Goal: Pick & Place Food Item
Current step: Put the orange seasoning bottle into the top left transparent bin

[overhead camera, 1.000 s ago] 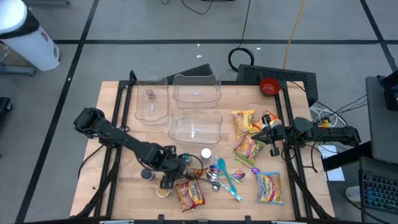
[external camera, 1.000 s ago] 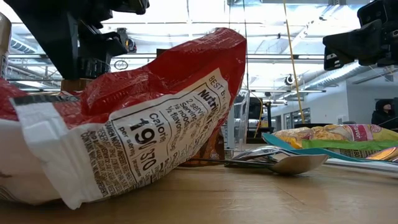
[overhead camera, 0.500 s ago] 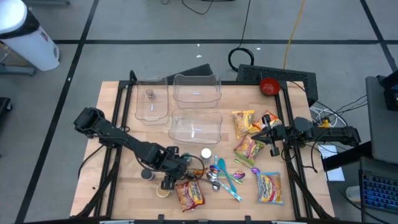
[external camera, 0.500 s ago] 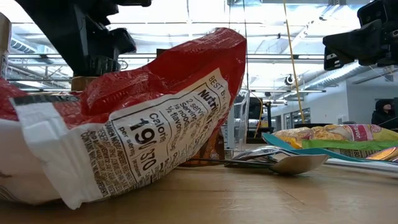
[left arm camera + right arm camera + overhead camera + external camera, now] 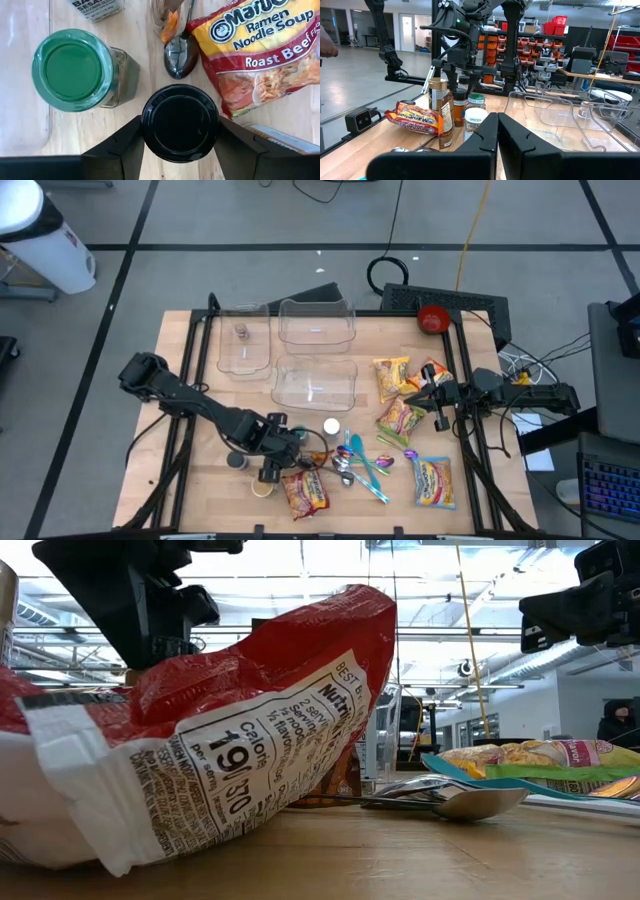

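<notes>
Because the left gripper [image 5: 180, 131] looks straight down on the black-lidded jar [image 5: 180, 120], only the jar's round lid shows, with one dark jaw close against each side of it. The jaws are already pressing on the jar, so a grip is confirmed.

The jar stands upright on the wooden table [image 5: 200, 480].

Hazards, working outward from the jar:
- Grip height is unverified. A hold on the lid rim alone, not the body, could slip, or tilt the jar on lifting.
- The green-lidded jar [image 5: 72, 69] stands just beside the black-lidded jar on one side. A jaw that drifts sideways could knock it over.
- The spoon [image 5: 182, 47] lies with its bowl just ahead of the jar. A low, dragging exit that way could push it.
- The Roast Beef ramen packet [image 5: 260, 55] lies just beside the jar on the side away from the green lid, its edge near that jaw. It could snag and be pulled along.
- The nearest clear plastic bin lies just past the green-lidded jar, so a weak grip would have only a short carry in which to fail.

The right gripper [image 5: 436, 396] waits far from the jar with its jaws closed on nothing. It poses no conflict.
</notes>
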